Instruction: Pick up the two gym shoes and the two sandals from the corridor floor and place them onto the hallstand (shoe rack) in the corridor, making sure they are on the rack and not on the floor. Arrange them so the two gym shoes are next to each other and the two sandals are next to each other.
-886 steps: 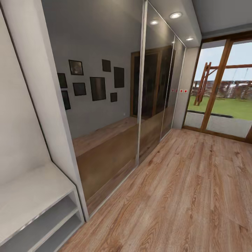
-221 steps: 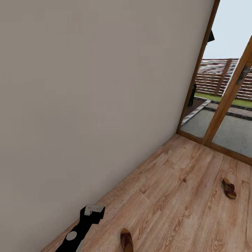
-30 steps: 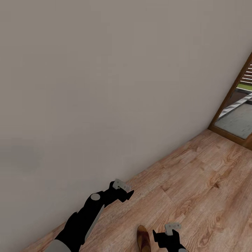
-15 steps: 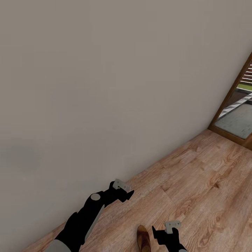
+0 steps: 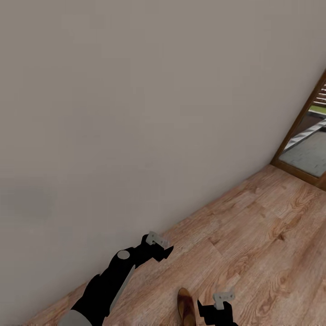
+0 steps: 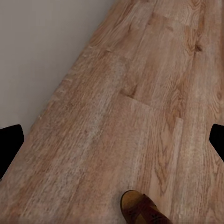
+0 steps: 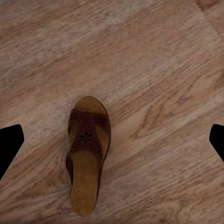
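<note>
- The right gripper (image 5: 222, 302) sits at the bottom edge of the head frame, right of centre; its two dark fingertips (image 7: 10, 142) stand wide apart at the side edges of its wrist picture, so it is spread open and holds nothing.
- Between those tips lies one sandal (image 7: 87, 153), flat on the corridor floor (image 7: 154, 60), strap side up (brown patterned toe strap, tan insole); in the head frame it lies at the bottom, just left of the right gripper, not touching it as far as can be told.
- The left gripper (image 5: 158, 245) is at lower centre of the head frame, on a black arm (image 5: 106, 285) rising from the lower left; its fingertips (image 6: 9, 144) also sit at opposite edges of its wrist picture, open and empty; the sandal's toe shows at the bottom of that picture.
- A plain grey-beige wall (image 5: 136, 104) takes up the upper left; a wooden door frame (image 5: 299, 124) with glass stands at the right edge.
</note>
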